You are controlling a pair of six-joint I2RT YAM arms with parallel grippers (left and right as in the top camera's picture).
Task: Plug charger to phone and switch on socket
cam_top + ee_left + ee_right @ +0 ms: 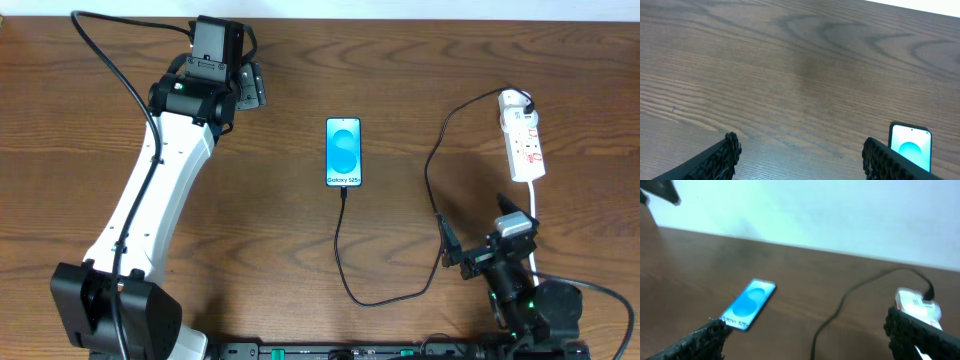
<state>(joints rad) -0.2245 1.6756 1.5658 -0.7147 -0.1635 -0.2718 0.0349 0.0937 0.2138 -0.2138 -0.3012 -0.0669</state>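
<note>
The phone [343, 152] lies flat mid-table with its blue screen up. The thin black charger cable [432, 170] runs from the phone's bottom edge, where its tip touches the phone, loops toward the front, then rises to the white socket strip [526, 145] at the right. My left gripper [252, 88] is open and empty, left of the phone. My right gripper [477, 228] is open and empty, in front of the socket. The left wrist view shows the open jaws [800, 155] and the phone [910, 150]. The right wrist view shows the open jaws [805, 335], phone [749, 305], cable [840, 305] and socket [917, 305].
The socket's white cord [535, 205] runs toward the front beside my right arm. The cable loop [365, 298] lies near the table's front edge. A pale wall [815, 210] stands behind the table.
</note>
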